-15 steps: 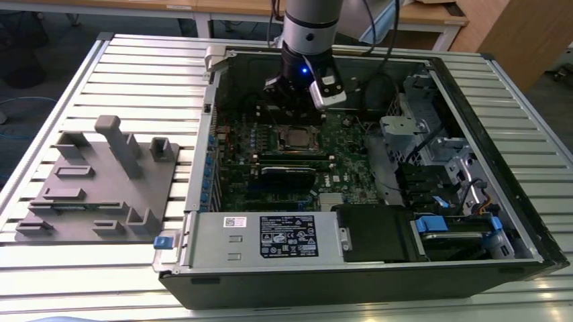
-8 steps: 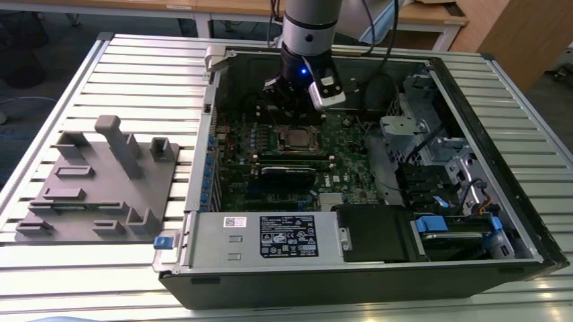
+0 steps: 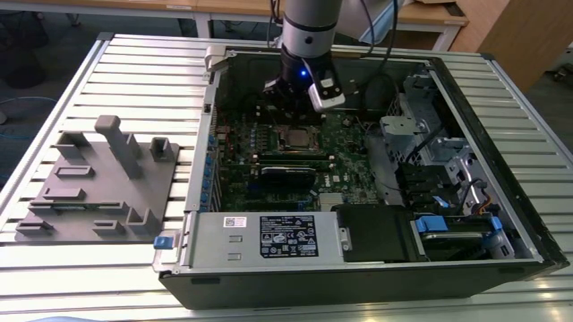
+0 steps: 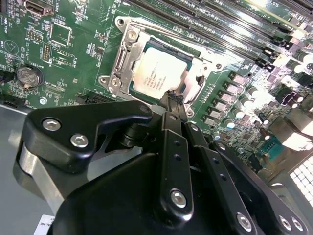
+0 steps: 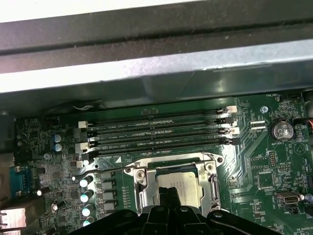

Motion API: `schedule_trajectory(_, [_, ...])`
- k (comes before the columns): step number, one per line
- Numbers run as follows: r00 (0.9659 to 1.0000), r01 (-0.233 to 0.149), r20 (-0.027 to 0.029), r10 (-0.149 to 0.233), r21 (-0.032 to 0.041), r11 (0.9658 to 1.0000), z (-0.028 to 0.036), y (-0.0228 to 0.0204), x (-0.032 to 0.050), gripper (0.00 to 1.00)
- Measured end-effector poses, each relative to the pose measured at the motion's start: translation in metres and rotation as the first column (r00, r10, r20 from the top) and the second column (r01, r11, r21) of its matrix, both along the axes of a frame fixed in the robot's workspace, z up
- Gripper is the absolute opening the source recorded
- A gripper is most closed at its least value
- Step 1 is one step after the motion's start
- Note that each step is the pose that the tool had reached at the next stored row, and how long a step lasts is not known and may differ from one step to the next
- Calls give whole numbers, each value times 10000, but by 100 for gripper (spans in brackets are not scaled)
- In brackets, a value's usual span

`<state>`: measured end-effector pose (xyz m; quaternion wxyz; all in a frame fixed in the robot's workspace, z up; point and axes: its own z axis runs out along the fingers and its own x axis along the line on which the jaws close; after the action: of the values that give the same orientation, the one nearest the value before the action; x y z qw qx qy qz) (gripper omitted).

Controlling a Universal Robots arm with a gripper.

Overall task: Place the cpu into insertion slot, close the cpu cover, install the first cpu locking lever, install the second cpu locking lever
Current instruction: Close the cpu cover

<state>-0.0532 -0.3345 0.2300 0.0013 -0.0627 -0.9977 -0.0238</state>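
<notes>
A slatted metal surface (image 3: 134, 60) carries a grey fixture tray (image 3: 90, 201) at 9 o'clock and an open computer case (image 3: 528, 228) at 3 o'clock. Inside the case, the cpu (image 4: 157, 74) lies seated in the insertion slot (image 4: 121, 23), with the cpu cover (image 4: 124, 63) apparently down around it. The arm (image 3: 309, 27) stands near vertical, its jaws drawn together and empty, tips at the chip's edge. This is likely step 2, closing the cover, which calls for a steady press that leaves the chip unshifted.

cpu (image 4: 159, 73) in insertion slot (image 4: 166, 48), gripper (image 4: 173, 99) above
</notes>
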Motion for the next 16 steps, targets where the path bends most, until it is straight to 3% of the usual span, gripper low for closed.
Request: schedule_trajectory(16, [10000, 0, 2, 0, -8, 10000, -45, 0, -31, 10])
